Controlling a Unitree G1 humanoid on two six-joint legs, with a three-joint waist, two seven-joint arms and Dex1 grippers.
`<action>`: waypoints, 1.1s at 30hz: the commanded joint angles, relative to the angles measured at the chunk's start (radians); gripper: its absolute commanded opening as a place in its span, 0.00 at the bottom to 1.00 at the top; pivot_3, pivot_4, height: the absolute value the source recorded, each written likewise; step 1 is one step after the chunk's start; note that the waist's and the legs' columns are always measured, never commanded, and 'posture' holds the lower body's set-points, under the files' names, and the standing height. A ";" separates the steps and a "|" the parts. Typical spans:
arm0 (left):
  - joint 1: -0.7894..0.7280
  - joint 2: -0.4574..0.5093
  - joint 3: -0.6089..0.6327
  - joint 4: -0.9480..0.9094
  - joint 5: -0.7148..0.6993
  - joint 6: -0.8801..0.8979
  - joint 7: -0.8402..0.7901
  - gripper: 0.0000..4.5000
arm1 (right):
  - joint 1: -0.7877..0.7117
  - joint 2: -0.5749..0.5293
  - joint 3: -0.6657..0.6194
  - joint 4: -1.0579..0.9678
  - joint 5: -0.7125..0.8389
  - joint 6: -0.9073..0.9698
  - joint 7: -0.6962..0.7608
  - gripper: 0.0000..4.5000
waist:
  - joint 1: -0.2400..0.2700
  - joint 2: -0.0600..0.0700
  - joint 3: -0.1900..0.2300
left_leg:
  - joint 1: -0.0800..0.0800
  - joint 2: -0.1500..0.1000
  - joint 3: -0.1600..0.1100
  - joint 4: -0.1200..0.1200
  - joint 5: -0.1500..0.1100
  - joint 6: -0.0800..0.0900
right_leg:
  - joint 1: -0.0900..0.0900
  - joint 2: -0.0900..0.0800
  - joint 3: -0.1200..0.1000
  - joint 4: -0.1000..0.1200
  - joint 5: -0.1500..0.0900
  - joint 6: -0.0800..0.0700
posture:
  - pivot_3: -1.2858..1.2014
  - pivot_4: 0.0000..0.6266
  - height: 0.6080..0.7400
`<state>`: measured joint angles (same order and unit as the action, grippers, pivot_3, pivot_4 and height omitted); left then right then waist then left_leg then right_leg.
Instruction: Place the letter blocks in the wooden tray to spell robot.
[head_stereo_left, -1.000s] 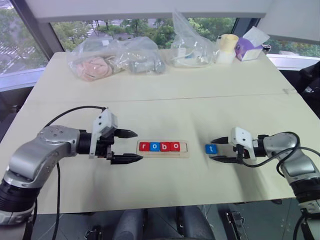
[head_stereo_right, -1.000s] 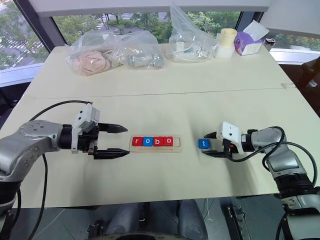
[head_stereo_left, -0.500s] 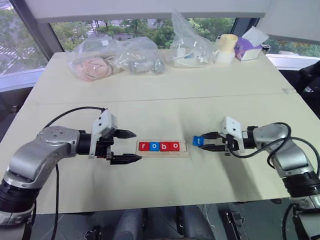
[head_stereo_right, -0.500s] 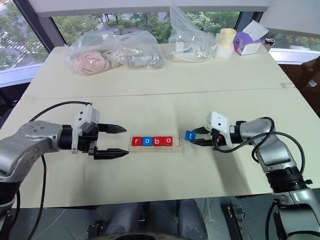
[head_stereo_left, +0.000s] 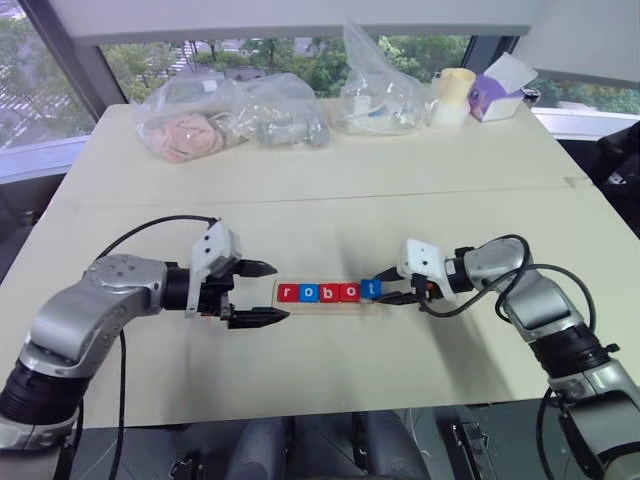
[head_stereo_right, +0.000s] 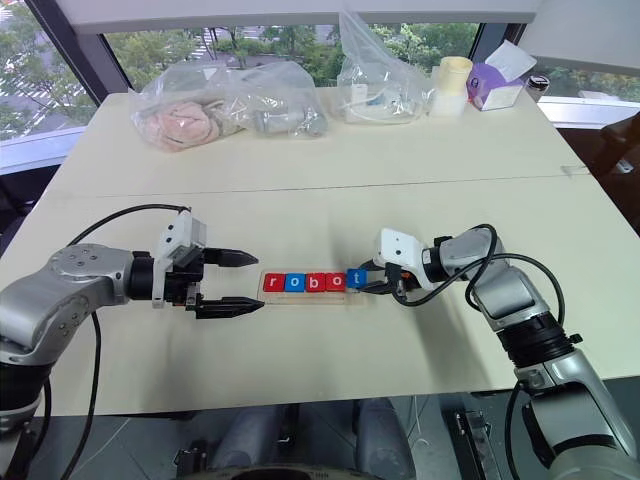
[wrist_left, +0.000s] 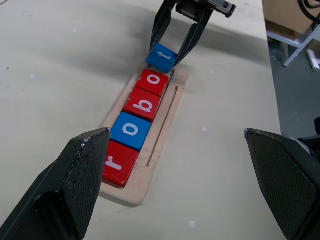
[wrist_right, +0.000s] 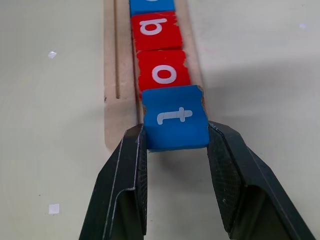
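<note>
Windows run behind a pale counter (head_stereo_left: 330, 200), with clear bags and a cup at its far edge. Near the front edge lies the wooden tray (wrist_left: 161, 131), already carrying four tiles that read r, o, b, o: red r block (wrist_left: 117, 162), blue o block (wrist_left: 130, 130), red b block (wrist_left: 144, 104) and red o block (wrist_left: 153, 81).

The last step is in hand: seating the blue t block (wrist_right: 175, 119) in the fifth place. The right end effector (wrist_right: 175, 150) is clenched on this tile, one finger on each side edge, and holds it at the open end of the tray, touching the red o. It seems tilted, its far edge over the slot and its near edge raised, so I judge it is not yet flat in the recess.

Next, the tile needs lowering until level, then letting go without dragging the row.

The left end effector (head_stereo_left: 262, 292) hangs released, just beside the tray's r end, grasping nothing.
</note>
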<state>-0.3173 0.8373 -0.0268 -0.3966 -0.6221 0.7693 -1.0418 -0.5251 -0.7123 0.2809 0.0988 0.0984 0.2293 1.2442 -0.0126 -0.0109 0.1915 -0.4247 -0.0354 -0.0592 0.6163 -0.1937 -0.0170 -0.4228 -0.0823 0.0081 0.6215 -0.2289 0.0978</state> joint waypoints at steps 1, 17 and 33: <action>0.005 -0.004 0.008 -0.033 -0.004 -0.010 0.010 1.00 | -0.023 0.013 0.005 0.004 -0.013 -0.028 0.002 0.25 | 0.000 0.000 0.000 | 0.000 0.000 0.000 0.000 0.000 0.000 | 0.000 0.000 0.000 0.000 0.000 0.000 | 0.52 0.24 1.00; 0.005 -0.016 -0.007 -0.019 0.027 -0.031 0.022 1.00 | -0.031 0.050 0.010 -0.037 -0.004 0.012 0.005 0.25 | 0.000 0.000 0.000 | 0.001 0.000 0.000 0.001 0.000 0.000 | 0.000 0.000 0.000 0.004 0.000 0.000 | 0.52 0.24 1.00; -0.006 -0.025 -0.025 0.010 0.063 -0.061 0.026 1.00 | -0.076 0.077 -0.057 -0.031 0.025 0.045 -0.061 0.99 | -0.001 0.000 0.000 | 0.001 0.000 0.000 0.002 0.000 0.000 | 0.000 0.000 0.000 0.005 0.000 0.000 | 0.52 0.24 1.00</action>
<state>-0.3099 0.8125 -0.0581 -0.3862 -0.5688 0.7279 -1.0187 -0.5702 -0.6376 0.2783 0.0905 0.0957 0.2634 1.2006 -0.0131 -0.0109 0.1916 -0.4235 -0.0354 -0.0592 0.6183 -0.1935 -0.0174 -0.4233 -0.0822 0.0082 0.6269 -0.2290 0.0977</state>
